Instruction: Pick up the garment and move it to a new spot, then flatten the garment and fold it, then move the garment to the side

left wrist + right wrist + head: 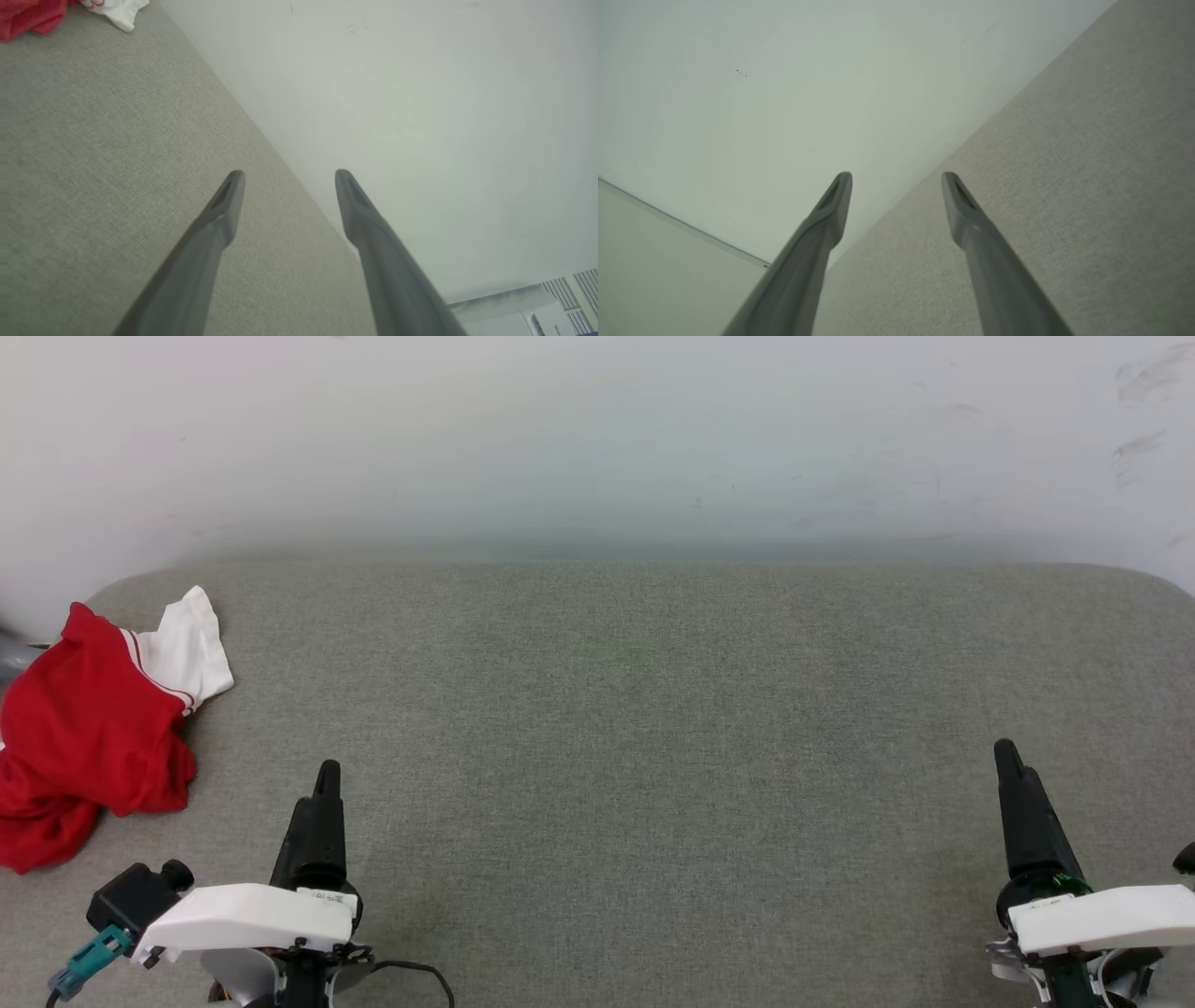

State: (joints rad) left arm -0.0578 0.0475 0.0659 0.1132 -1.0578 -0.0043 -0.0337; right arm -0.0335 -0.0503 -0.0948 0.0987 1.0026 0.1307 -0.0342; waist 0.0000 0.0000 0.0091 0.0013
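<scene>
Garment (pixel 93 728) crumpled far left (head view); wrist view: left tool (pixel 288 173) spread.

No text can be read with certainty. A small white sticker (pixel 327 897) at the base of the left gripper (pixel 327 773), at seven o'clock in the head view, carries tiny illegible print. A white ribbed appliance (pixel 537 313), at four o'clock in the left wrist view, bears a blurred dark wordmark.

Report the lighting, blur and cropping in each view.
Head view: soft, even light; the garment is sharp but cut by the left edge, with a faint shadow on the grey cloth surface. Left wrist view: the left gripper looks blurred, close to the lens. Right wrist view: the right gripper is likewise soft; no glare.
</scene>
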